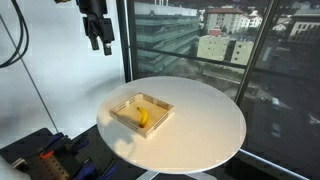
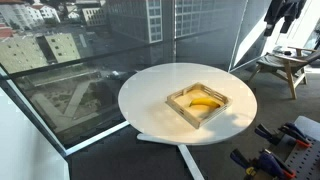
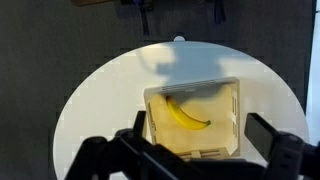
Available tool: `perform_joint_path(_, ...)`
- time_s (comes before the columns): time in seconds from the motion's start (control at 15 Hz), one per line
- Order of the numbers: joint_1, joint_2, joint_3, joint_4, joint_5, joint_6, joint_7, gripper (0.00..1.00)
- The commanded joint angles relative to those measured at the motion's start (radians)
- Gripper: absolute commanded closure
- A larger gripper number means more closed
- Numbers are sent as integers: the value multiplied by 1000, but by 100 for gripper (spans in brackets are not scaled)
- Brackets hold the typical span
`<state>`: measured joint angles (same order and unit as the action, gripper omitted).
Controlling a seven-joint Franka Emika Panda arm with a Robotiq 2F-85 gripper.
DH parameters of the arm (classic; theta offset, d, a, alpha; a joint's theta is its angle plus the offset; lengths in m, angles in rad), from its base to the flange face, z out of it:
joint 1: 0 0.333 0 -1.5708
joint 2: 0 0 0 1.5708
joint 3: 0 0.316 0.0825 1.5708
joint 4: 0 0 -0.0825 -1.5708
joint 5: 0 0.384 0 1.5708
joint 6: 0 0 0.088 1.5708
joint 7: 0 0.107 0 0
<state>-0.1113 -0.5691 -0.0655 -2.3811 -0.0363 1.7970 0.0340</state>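
Observation:
A yellow banana (image 3: 185, 113) lies inside a shallow square wooden tray (image 3: 231, 116) on a round white table (image 3: 100, 110). In both exterior views the banana (image 1: 143, 117) (image 2: 204, 103) rests in the tray (image 1: 126, 105) (image 2: 219, 111) near the table's middle. My gripper (image 1: 99, 41) hangs high above the table (image 1: 200, 120), well clear of the tray, fingers pointing down. In the wrist view its dark fingers (image 3: 271, 140) stand wide apart at the bottom, with nothing between them. My gripper (image 3: 198, 150) is open and holds nothing.
Tall windows with city buildings (image 1: 225, 45) stand behind the table (image 2: 150, 95). A wooden armchair (image 2: 282, 65) stands on the floor beyond it. Tools with orange parts are fixed on a worktop nearby. A dark cable (image 1: 15, 40) hangs beside the arm.

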Motion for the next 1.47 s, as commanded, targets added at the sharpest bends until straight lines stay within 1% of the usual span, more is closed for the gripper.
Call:
perform_joint_path(0.0, 4, 0, -3, 3, -2, -3, 1, 0)
perform_joint_path(1.07, 7, 5, -2, 7, -2, 0, -2, 0)
perform_joint_path(1.4, 14, 42, 1, 33, 0, 7, 2, 0)
